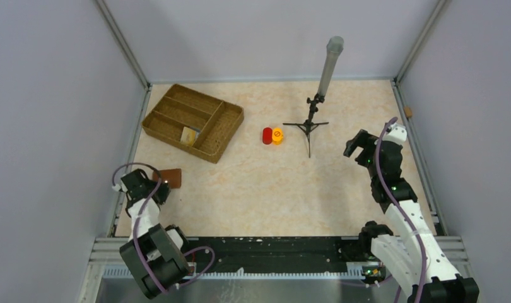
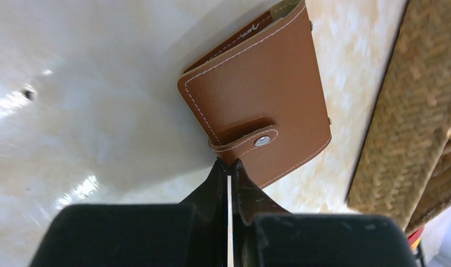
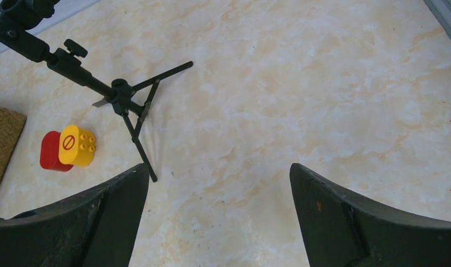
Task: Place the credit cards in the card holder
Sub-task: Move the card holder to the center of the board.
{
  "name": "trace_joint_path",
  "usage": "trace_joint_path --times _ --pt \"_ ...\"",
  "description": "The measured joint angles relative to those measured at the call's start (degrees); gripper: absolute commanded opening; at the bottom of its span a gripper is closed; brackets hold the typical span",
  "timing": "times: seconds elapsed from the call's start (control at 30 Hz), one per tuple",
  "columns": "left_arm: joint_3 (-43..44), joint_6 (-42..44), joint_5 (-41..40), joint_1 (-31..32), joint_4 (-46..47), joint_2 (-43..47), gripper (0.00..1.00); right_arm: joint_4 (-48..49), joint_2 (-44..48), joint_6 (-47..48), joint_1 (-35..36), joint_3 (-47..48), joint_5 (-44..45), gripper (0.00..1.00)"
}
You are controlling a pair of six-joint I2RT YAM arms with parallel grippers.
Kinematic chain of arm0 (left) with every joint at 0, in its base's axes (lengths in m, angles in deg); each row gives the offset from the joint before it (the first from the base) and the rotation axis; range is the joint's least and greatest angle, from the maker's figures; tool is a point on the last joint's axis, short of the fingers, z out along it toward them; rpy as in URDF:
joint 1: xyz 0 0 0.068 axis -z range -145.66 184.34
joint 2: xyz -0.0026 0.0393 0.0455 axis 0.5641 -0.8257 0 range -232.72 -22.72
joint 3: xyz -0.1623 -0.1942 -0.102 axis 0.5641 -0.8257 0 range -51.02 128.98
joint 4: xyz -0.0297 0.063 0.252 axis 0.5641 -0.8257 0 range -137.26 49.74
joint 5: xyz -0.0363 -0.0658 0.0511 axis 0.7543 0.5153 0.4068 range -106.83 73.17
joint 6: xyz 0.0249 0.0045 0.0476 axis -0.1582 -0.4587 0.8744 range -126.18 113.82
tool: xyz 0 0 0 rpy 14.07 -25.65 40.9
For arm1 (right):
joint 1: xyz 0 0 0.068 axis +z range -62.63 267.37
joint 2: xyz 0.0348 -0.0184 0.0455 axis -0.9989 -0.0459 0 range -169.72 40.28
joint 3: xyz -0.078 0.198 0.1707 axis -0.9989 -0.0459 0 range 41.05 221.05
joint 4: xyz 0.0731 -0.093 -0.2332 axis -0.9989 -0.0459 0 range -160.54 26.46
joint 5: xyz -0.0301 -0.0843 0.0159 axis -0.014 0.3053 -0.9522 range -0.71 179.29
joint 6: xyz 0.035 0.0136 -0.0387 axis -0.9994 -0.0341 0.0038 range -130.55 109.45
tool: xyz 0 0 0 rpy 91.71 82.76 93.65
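Note:
The card holder (image 1: 171,177), a closed reddish-brown wallet (image 2: 262,89) with a snap strap, lies on the table near the left wall. My left gripper (image 2: 230,163) is shut, its tips pinching the end of the strap at the wallet's near edge. In the top view the left gripper (image 1: 157,180) sits at the wallet's left side. One yellowish credit card (image 1: 189,134) lies in a compartment of the wicker tray. My right gripper (image 1: 356,146) hovers at the right, open over bare table, and the right wrist view shows nothing in the right gripper (image 3: 217,169).
The divided wicker tray (image 1: 218,137) stands at the back left, its wall (image 2: 412,111) just behind the wallet. A red and yellow block (image 1: 272,136) and a black tripod (image 1: 310,126) holding a grey tube stand mid-table. Walls enclose the table.

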Motion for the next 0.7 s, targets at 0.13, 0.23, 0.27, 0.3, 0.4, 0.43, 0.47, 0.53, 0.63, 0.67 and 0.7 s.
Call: trace_joint_path --times 0.13,0.23,0.27,0.3,0.4,0.43,0.47,0.53,0.63,0.67,0.7 --pt "-0.4 1.9 0.8 6.2 -4.0 2.8 0.0 0.4 -0.7 0.0 0.0 0.0 -0.5 0.94" --pt "-0.3 2.7 1.2 12.8 -5.4 3.1 0.0 0.5 -1.2 0.0 0.0 0.0 -1.3 0.94" --pt "-0.3 2.8 1.2 14.8 -5.7 3.1 0.0 0.6 -1.2 0.0 0.0 0.0 -1.7 0.94" --pt "0.0 3.1 1.1 17.4 -6.3 3.0 0.0 0.9 -1.4 0.1 0.0 0.0 -2.4 0.94" --pt "1.3 4.0 1.4 23.3 -8.2 2.0 0.0 1.6 -1.8 0.6 0.0 0.0 -4.7 0.94" --pt "1.6 4.3 1.6 25.0 -8.9 1.9 0.0 1.9 -2.1 0.8 0.0 0.0 -5.7 0.94" --pt "1.7 4.6 2.0 26.8 -9.5 1.8 0.0 2.2 -2.5 1.0 0.0 0.0 -7.2 0.94" --pt "2.1 4.9 2.5 30.6 -10.4 1.5 0.0 2.9 -3.8 1.5 0.0 0.0 -10.5 0.93" --pt "3.0 5.6 3.7 38.1 -11.7 0.5 0.0 4.2 -6.5 1.4 0.0 0.0 -17.1 0.89" --pt "3.5 5.8 4.0 41.0 -12.2 -0.1 0.0 4.7 -7.8 1.2 0.0 0.0 -19.7 0.89" --pt "3.9 5.9 4.4 43.6 -12.4 -0.9 0.0 5.2 -9.3 0.8 0.4 0.0 -22.6 0.88"
